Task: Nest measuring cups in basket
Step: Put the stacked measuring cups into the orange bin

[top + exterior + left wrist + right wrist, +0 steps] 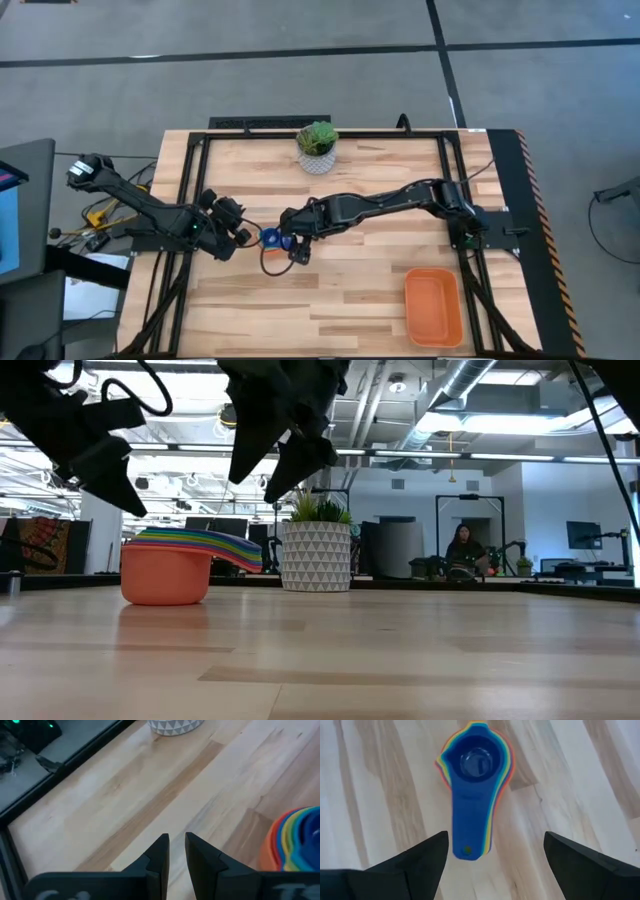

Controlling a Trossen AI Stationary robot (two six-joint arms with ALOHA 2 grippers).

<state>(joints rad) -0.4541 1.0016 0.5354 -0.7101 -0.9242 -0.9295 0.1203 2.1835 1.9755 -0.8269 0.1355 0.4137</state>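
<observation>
Measuring cups (476, 767) are stacked mid-table, nesting done; basket (433, 305) sits well apart, w/o cups. Right gripper (495, 852) is spread above stack; left gripper (176, 851) nearly pressed together, empty.

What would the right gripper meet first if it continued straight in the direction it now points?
Most likely the nested measuring cups: the right gripper, jaws wide open, points down at the stack, whose dark blue handle lies between them. Depth is unclear.

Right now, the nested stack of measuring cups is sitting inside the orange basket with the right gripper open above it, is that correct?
Not quite: the stack of measuring cups sits on the bare table, far from the basket, as the high view shows. The right gripper is indeed open above it.
</observation>
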